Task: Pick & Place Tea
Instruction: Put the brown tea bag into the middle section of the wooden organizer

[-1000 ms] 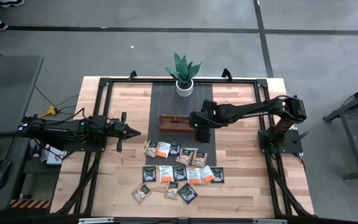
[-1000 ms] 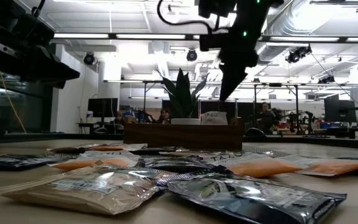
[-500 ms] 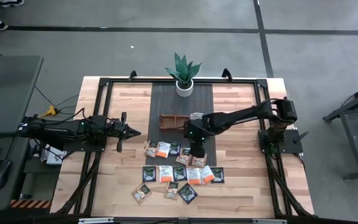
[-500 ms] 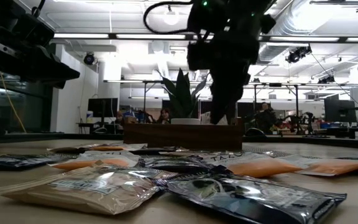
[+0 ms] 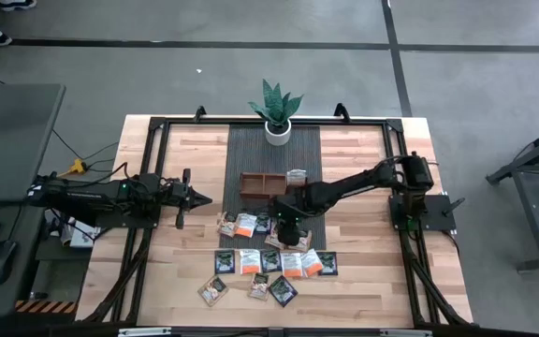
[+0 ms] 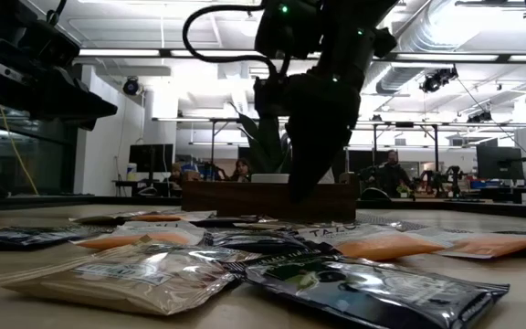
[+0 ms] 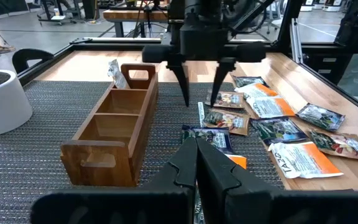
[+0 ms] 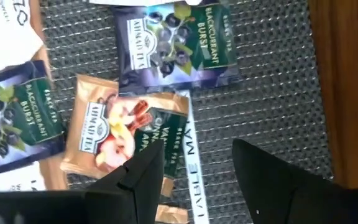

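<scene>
Foil and paper tea packets (image 6: 144, 274) fill the near edge of the table in the low view, overlapping one another, and that crowding is the main hazard as judged from here. The right gripper (image 7: 199, 98) hangs over the far row of the tea spread with its two fingers apart and nothing between them, aimed at packets that lie edge to edge. The right wrist view shows a tan packet (image 8: 126, 134) printed with fruit directly past the fingers, touching a dark blackcurrant packet (image 8: 178, 46) and the mat's pale printed label beside it. A descent slightly off-centre could pinch two packets at once, or press on a flat packet without getting under it, since they lie flush on the ribbed dark mat (image 5: 273, 154). A dragged packet could also shove its neighbours out of line. Just behind the gripper stands the wooden tray (image 7: 114, 124), with one pale packet already upright in its end compartment (image 5: 296, 177). The left gripper (image 5: 201, 200) waits well apart over the table's left side, fingers together and holding nothing. The high view alone gives the whole layout of rows; the low view hides that but shows the right gripper is above the packets, not touching them. The right wrist view makes the labels most readable. Beyond the tray sits a potted plant (image 5: 276, 109).
</scene>
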Robot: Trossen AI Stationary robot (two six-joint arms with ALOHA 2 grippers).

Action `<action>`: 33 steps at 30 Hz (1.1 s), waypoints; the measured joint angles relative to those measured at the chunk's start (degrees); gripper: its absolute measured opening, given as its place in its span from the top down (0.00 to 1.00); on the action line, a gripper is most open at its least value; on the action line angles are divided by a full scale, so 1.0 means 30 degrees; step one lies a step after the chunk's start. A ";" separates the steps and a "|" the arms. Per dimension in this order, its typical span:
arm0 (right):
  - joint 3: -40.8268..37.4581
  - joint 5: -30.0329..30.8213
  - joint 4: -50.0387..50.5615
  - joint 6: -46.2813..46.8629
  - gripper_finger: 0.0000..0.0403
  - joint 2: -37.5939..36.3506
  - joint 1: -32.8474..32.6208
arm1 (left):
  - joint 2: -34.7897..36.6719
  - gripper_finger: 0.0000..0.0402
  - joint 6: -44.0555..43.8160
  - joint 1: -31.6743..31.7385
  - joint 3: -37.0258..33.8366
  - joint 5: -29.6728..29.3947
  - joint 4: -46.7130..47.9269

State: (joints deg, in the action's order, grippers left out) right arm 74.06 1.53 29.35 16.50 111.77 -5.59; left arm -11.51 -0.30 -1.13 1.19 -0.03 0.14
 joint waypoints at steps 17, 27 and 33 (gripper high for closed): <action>0.2286 0.2331 0.1476 0.0975 0.54 0.1955 -0.1083 | 0.0000 1.00 0.0000 -0.0001 0.0003 0.0001 0.0000; 0.4462 0.2855 0.3397 0.1244 0.54 0.3553 -0.1203 | 0.0007 1.00 0.0000 0.0003 0.0001 -0.0003 0.0000; 0.4481 0.2524 0.3198 0.2018 0.54 0.3912 -0.1198 | 0.0000 1.00 0.0000 0.0003 0.0000 -0.0032 0.0000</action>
State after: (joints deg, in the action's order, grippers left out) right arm 87.50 9.10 38.94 22.55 123.50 -9.19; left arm -11.51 -0.30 -1.13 1.19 -0.12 0.14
